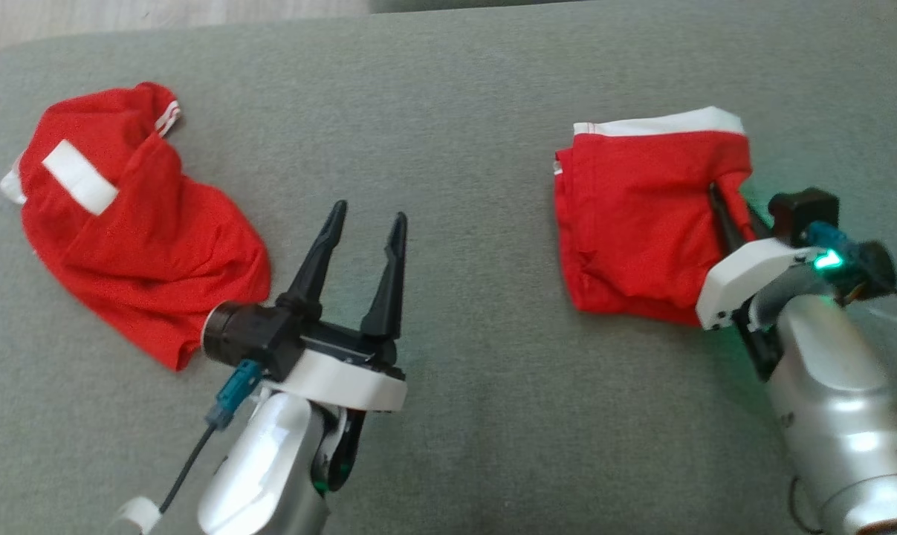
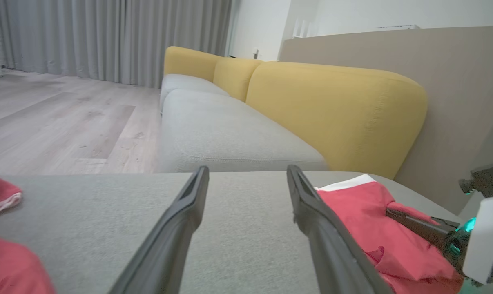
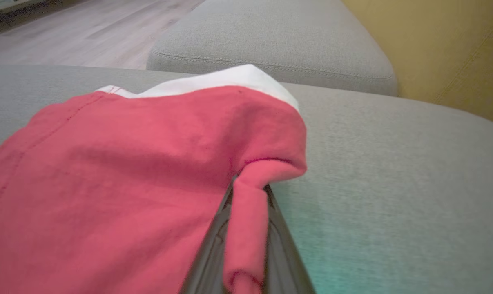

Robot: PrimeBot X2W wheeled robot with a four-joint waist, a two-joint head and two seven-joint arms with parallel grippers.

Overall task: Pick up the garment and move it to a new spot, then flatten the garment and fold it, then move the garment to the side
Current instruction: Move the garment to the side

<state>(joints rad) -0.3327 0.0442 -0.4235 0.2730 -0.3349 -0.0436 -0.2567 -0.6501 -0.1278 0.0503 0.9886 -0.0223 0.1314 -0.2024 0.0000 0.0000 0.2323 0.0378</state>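
Observation:
A red garment (image 1: 641,215) with a white waistband lies folded at the right of the grey cushion (image 1: 478,111). My right gripper (image 1: 727,200) is at its right edge, shut on a raised fold of the red cloth. In the right wrist view the fold (image 3: 246,228) is pinched between the two dark fingers (image 3: 211,253), and the garment (image 3: 128,163) spreads to the left. My left gripper (image 1: 366,215) hovers open and empty over the middle of the cushion. In the left wrist view its fingers (image 2: 177,228) stand apart, with the garment (image 2: 360,212) at the right.
A second red garment (image 1: 136,230) with white trim lies bunched at the left, close to my left wrist. Beyond the cushion stand a grey sofa seat (image 2: 221,134) with yellow backrests (image 2: 332,106), a wooden floor (image 2: 58,118) and grey curtains (image 2: 107,36).

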